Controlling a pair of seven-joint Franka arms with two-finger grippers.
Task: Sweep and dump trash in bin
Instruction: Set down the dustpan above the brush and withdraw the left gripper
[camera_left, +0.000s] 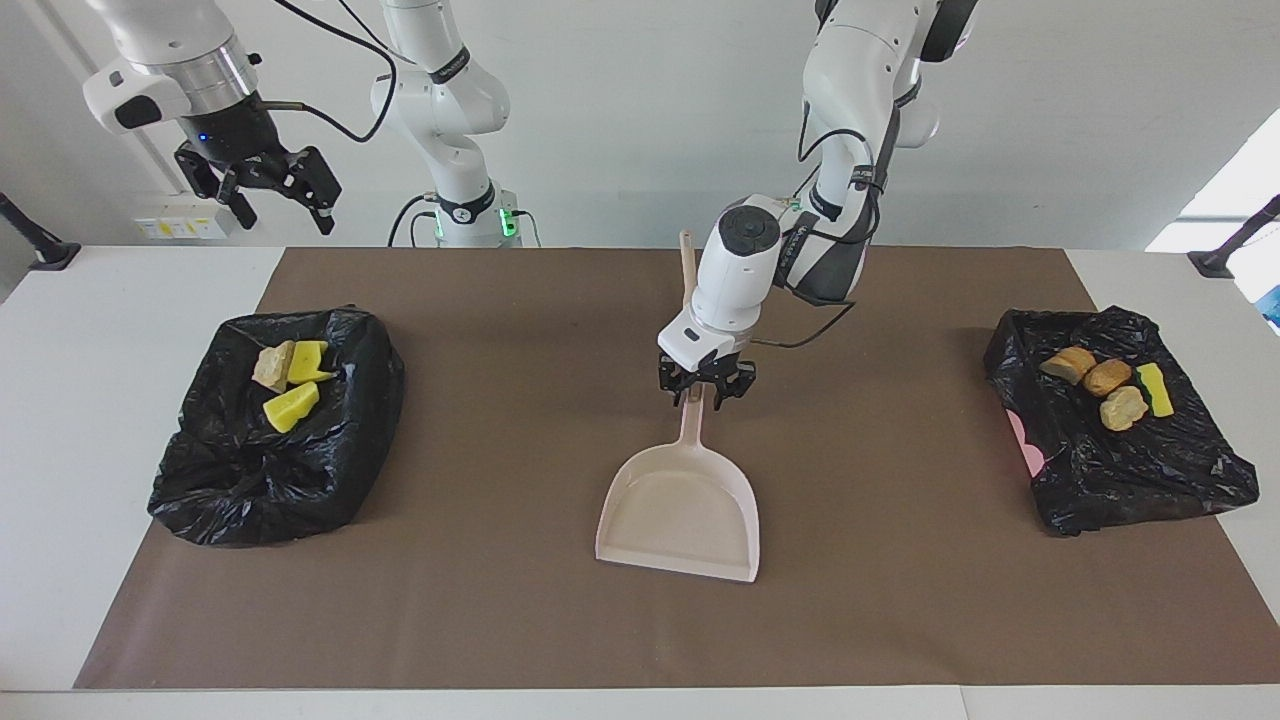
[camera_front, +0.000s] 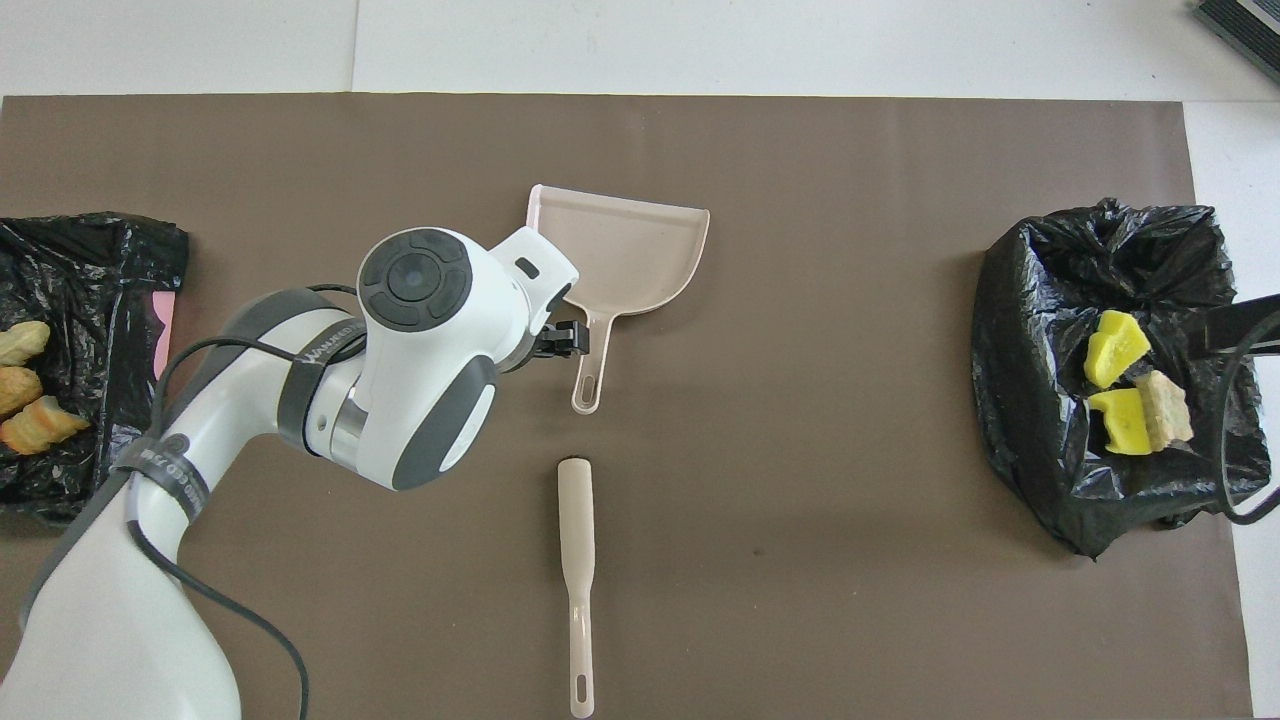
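Beige dustpan lies flat mid-counter, empty, handle toward the robots. Facing view: left claw sits low over that handle w/ fingers spread either side, prob. about to grip or just let go. Right claw waits high, open, holding nothing. Trash already lies in black-bagged bins at both counter ends.

Overhead view: brush lies alone, nearer the robots than the dustpan; sweeping looks done.
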